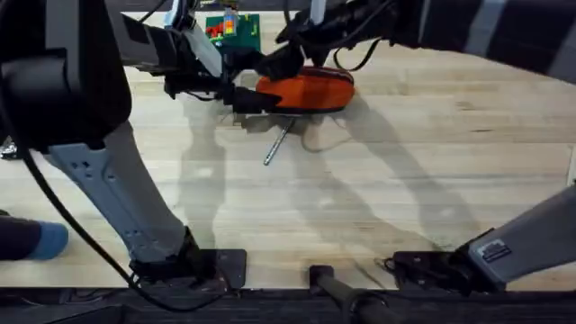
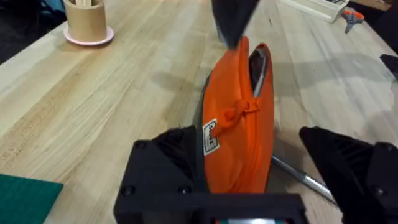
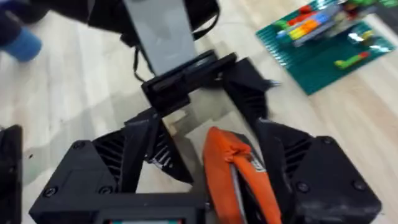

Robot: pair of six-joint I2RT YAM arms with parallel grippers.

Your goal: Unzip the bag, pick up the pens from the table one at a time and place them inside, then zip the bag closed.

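The right gripper (image 3: pixel 233 186) has its black fingers (image 3: pixel 127 155) spread to either side of one end of the orange bag (image 3: pixel 233 171), which stands on edge between them with its zipper line facing up. Beyond the bag, at twelve o'clock, the left gripper (image 3: pixel 205 93) faces back with a grey arm above it. A green board (image 3: pixel 323 46) carrying coloured bricks lies on the wooden table (image 3: pixel 74 93) at two o'clock.
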